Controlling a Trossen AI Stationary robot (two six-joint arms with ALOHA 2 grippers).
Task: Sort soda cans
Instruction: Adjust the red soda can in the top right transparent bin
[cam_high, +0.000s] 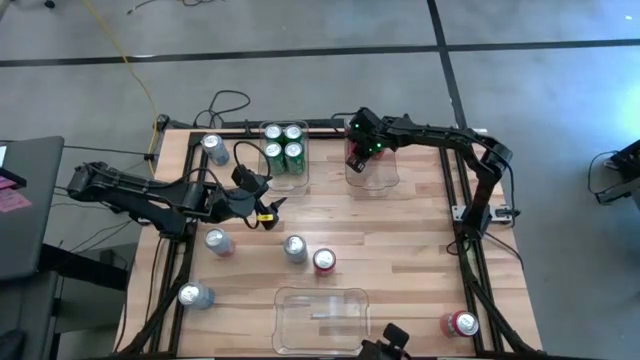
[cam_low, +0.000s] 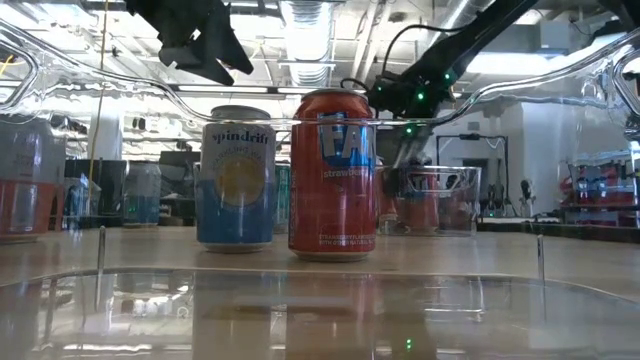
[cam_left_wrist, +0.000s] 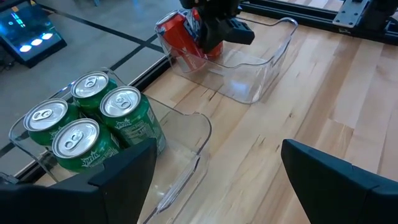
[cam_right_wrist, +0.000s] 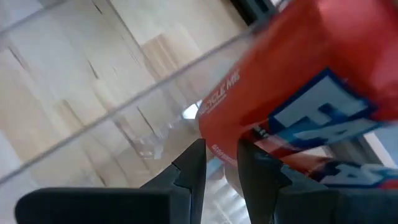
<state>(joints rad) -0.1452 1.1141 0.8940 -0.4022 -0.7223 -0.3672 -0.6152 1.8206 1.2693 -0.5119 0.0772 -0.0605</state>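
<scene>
The right gripper (cam_high: 357, 152) reaches into the clear bin (cam_high: 385, 178) at the table's far right, its fingers (cam_right_wrist: 193, 168) partly open beside a tilted red can (cam_left_wrist: 177, 34); whether they pinch it I cannot tell. The left gripper (cam_high: 262, 200) hovers spread wide and empty, just near of the far bin (cam_left_wrist: 186, 155) holding four green cans (cam_high: 283, 143). Silver cans (cam_high: 294, 247) and another red can (cam_high: 324, 261) stand loose mid-table.

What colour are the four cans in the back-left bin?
Green, with silver tops; clearest in the left wrist view.
</scene>
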